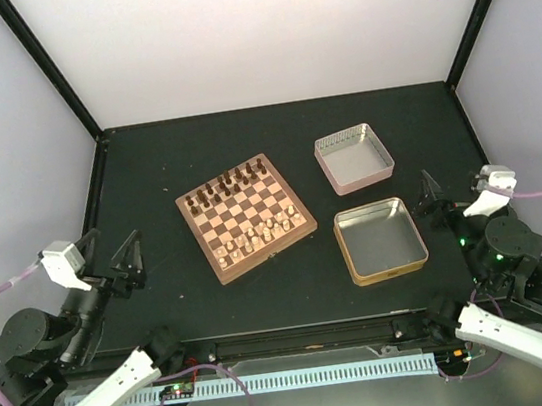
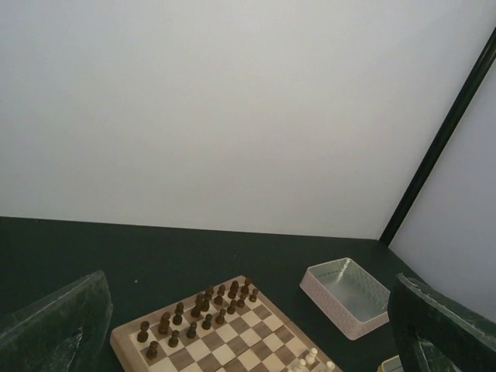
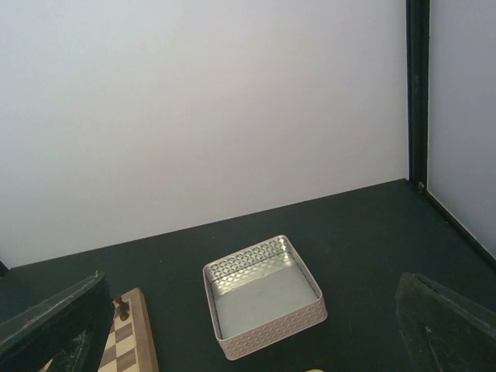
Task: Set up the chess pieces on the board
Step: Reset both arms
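The board (image 1: 245,210) lies mid-table, turned a little. Pale chess pieces (image 1: 253,236) stand in its near rows, and dark pieces (image 1: 223,186) fill its far rows. My left gripper (image 1: 117,255) hangs open to the left of the board, apart from it, with nothing between its fingers. The left wrist view shows the board (image 2: 232,341), the dark pieces (image 2: 194,310) and a few pale chess pieces (image 2: 314,360). My right gripper (image 1: 442,201) is open and empty, off to the right of the tins. The right wrist view catches only a corner of the board (image 3: 139,341).
A pinkish-silver square tin lid (image 1: 364,183) sits right of the board, also in the wrist views (image 2: 345,322) (image 3: 267,341). A gold tin (image 1: 390,270) lies empty in front of it. Black frame posts rise at the table's far corners.
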`<state>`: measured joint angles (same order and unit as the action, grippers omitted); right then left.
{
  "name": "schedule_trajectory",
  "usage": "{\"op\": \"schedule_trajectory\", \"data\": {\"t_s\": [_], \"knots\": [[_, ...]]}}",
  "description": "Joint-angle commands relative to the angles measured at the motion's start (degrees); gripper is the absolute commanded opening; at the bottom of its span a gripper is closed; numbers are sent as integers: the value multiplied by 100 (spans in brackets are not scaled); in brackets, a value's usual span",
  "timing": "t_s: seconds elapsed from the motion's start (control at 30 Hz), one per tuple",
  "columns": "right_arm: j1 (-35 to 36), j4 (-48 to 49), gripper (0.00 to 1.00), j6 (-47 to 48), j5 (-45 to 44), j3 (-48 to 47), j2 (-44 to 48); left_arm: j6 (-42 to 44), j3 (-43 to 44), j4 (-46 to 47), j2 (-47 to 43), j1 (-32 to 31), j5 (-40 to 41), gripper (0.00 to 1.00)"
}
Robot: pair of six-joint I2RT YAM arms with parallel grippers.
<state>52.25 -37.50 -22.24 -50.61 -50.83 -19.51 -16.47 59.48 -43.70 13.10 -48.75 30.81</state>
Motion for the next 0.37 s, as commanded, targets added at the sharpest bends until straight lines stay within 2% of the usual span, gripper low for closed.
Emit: {"op": "schedule_trajectory", "data": {"t_s": [0.0,0.33], "knots": [[-22,-98,100,81,-287,-128,95,118,85,-243,-96,27,130,99],[-23,-39,100,36,-267,-69,96,116,57,-192,-169,28,219,99]]}}
